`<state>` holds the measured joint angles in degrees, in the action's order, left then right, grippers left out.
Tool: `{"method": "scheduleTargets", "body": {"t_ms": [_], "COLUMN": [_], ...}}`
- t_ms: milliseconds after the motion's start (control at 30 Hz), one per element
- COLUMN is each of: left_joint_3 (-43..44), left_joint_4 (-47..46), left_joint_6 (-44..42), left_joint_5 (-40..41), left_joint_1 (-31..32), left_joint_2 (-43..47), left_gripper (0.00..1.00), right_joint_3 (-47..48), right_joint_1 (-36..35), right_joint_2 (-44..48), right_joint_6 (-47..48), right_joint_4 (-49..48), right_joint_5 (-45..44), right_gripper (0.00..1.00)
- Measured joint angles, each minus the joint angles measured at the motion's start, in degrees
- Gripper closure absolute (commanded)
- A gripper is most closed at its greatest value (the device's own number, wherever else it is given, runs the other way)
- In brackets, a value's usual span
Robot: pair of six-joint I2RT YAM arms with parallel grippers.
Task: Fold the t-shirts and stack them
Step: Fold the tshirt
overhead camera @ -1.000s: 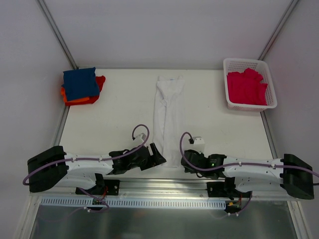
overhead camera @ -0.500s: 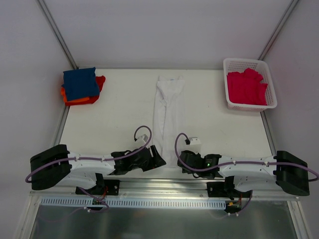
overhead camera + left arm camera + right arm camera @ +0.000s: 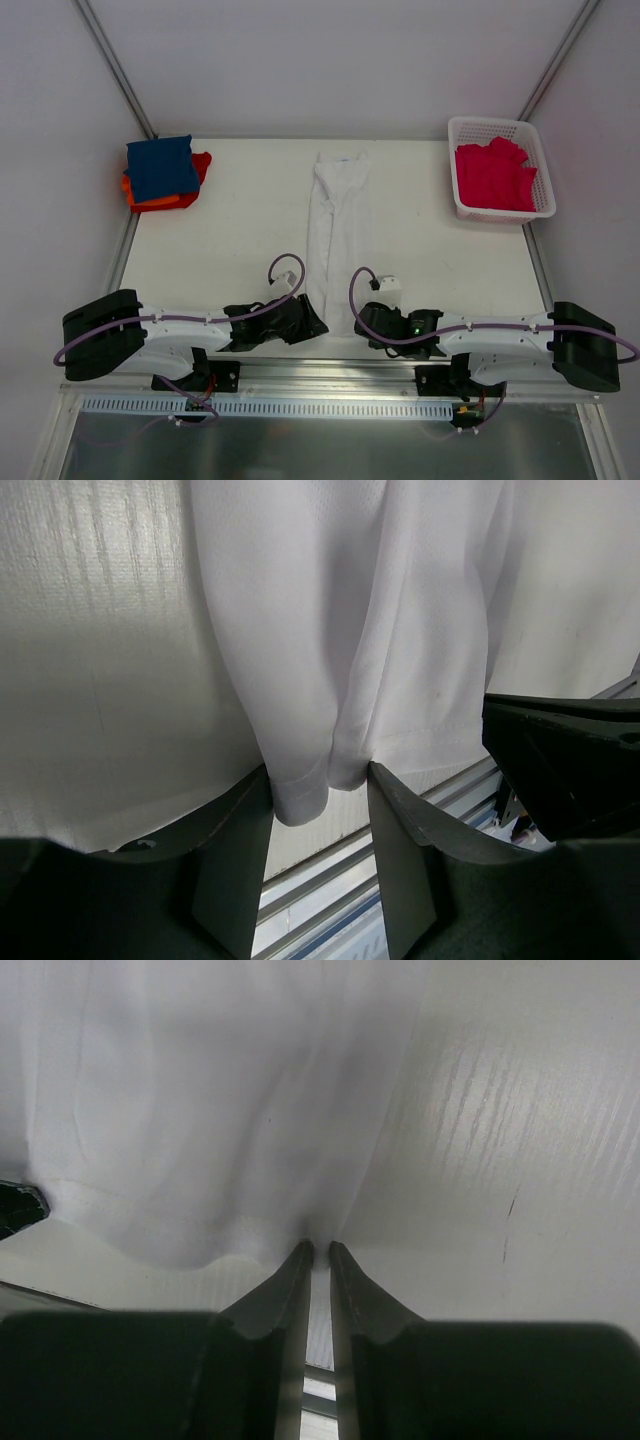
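The white t-shirt [image 3: 338, 220] lies folded into a long narrow strip down the middle of the table. My left gripper [image 3: 318, 322] is at its near left corner. In the left wrist view the jaws [image 3: 320, 770] stand partly apart with the bunched hem [image 3: 305, 790] between the tips, touching both. My right gripper [image 3: 362, 325] is at the near right corner, and its fingers [image 3: 317, 1245] are pinched almost together on the hem of the white cloth [image 3: 200, 1090]. A folded navy t-shirt [image 3: 160, 167] lies on orange-red cloth [image 3: 160, 202] at the far left.
A white lattice basket [image 3: 500, 122] at the far right holds crimson-pink cloth [image 3: 493, 175]. The metal rail of the table's near edge [image 3: 330, 880] runs just under both grippers. Bare tabletop [image 3: 240, 230] lies on either side of the strip.
Both grippers have slid a little inward to the near hem of the white t-shirt, and both pairs of jaws have narrowed, the right pair down onto the cloth.
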<state>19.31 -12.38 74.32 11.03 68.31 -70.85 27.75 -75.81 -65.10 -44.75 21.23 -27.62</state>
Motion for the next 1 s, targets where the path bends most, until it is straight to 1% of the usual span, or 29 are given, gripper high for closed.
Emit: {"method": "scheduleTargets", "body": {"t_ms": [167,200,233,267,433,500,567,600,633,700,733,1000], "left_joint_3": [0.11,0.20,0.35,0.55,1.29,1.44,1.44,1.44,1.44,1.44,1.42,1.49], "left_joint_4": [-0.31,-0.39,-0.44,-0.46,-0.66,-0.66,-0.66,-0.66,-0.61,-0.48,-0.37,-0.87], "left_joint_6": [0.00,0.00,0.00,-0.02,-0.02,-0.04,-0.04,-0.04,-0.04,-0.04,-0.04,0.07], "left_joint_5": [-0.02,0.00,-0.02,-0.02,-0.04,-0.04,-0.04,-0.04,-0.04,-0.04,-0.04,-0.09], "left_joint_1": [0.00,0.02,0.00,0.02,0.02,0.02,0.02,0.02,0.02,0.02,0.02,0.02], "left_joint_2": [-0.66,-0.85,-1.07,-1.31,-2.27,-2.45,-2.47,-2.47,-2.47,-2.51,-2.54,-3.43], "left_gripper": [0.57,0.57,0.56,0.55,0.55,0.55,0.57,0.58,0.59,0.63,0.63,0.62], "right_joint_3": [0.00,0.00,0.00,0.02,0.70,0.87,0.90,0.90,0.90,0.90,0.90,0.87], "right_joint_1": [0.00,0.00,0.00,0.00,-0.35,-0.50,-0.63,-0.66,-0.70,-0.87,-1.03,-1.73], "right_joint_2": [-0.02,-0.02,-0.02,-0.07,-0.26,-0.26,-0.26,-0.26,-0.26,-0.35,-0.46,-1.01], "right_joint_6": [-0.02,-0.02,-0.02,-0.11,-0.13,-0.17,-0.31,-0.44,-0.61,-0.92,-1.09,-1.64], "right_joint_4": [0.00,0.00,0.02,0.00,0.17,0.24,0.28,0.26,0.24,0.22,0.20,0.02], "right_joint_5": [0.00,0.00,0.00,0.02,-0.02,-0.02,-0.02,-0.02,-0.02,0.00,0.00,-0.02], "right_gripper": [0.84,0.82,0.76,0.73,0.67,0.67,0.69,0.71,0.76,0.78,0.79,0.79]}}
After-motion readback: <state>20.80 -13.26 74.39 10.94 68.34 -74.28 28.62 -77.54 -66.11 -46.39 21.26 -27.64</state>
